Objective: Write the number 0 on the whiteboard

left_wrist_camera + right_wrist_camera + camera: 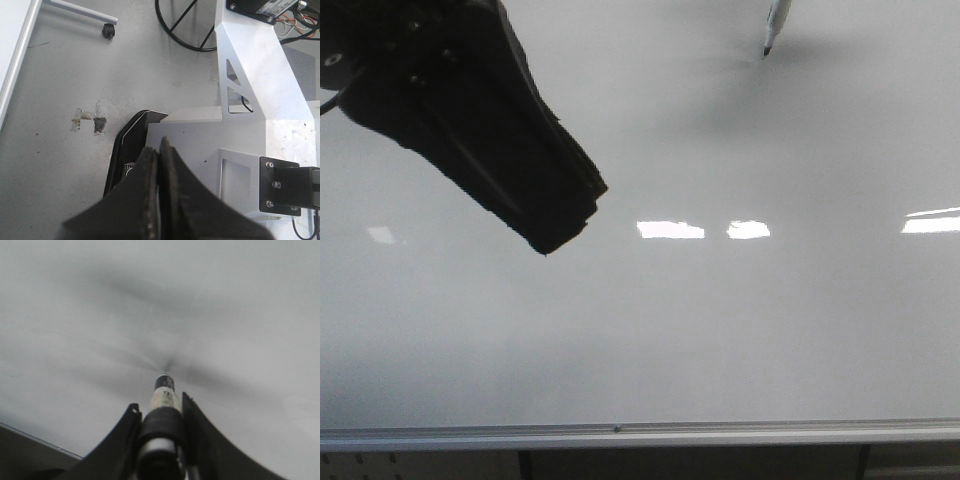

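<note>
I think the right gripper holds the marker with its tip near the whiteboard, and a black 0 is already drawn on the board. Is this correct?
Not quite. The right gripper does hold the marker with its tip near the whiteboard, but no 0 is drawn yet. The front view shows the board bare of any marks, with only bright light reflections, and the right wrist view shows no ink near the tip.

Left fingers (159, 150) pressed together; right fingers (132, 415) clamping marker (163, 390).

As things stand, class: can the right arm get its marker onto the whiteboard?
Probably yes. The right end effector grips the marker, tip just above bare whiteboard, with nothing between.
</note>
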